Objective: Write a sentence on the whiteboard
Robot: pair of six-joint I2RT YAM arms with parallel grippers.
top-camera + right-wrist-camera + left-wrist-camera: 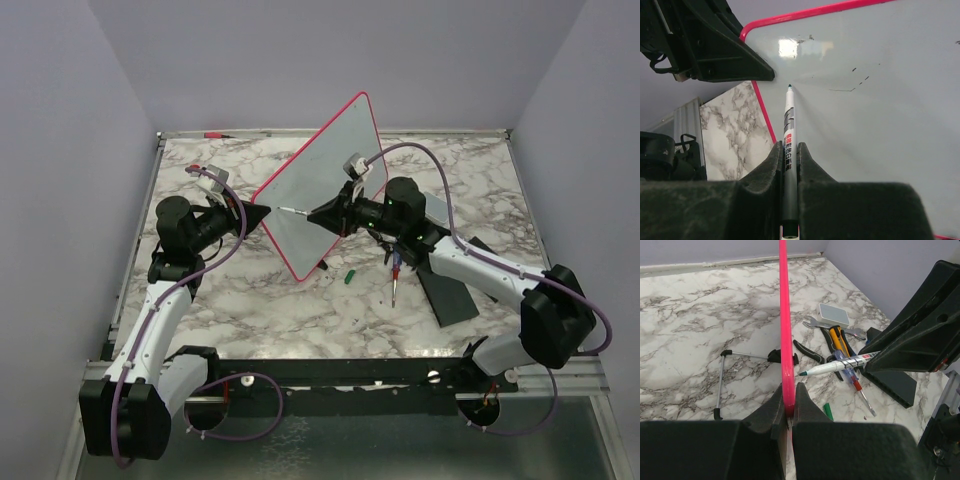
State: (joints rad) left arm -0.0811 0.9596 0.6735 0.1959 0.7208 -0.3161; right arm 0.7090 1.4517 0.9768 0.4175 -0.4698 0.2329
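Note:
The whiteboard [325, 185], white with a red-pink rim, stands tilted on its edge in the middle of the marble table. My left gripper [262, 213] is shut on the board's left rim [785, 315], and the left wrist view shows that rim edge-on between the fingers [805, 402]. My right gripper [318, 212] is shut on a white marker [789, 125] with its cap off. The marker's green tip [789, 86] points at the board's face [875, 115] near the left edge; I cannot tell whether it touches. A few short dark marks [845, 90] show on the board.
A green cap [350, 276], a screwdriver [397, 282] and a black pad [450, 292] lie near the right arm. Yellow-handled pliers [838, 339], a wrench [812, 323] and a small grey box [833, 314] lie to the right of the board. A metal stand [722, 385] lies behind it.

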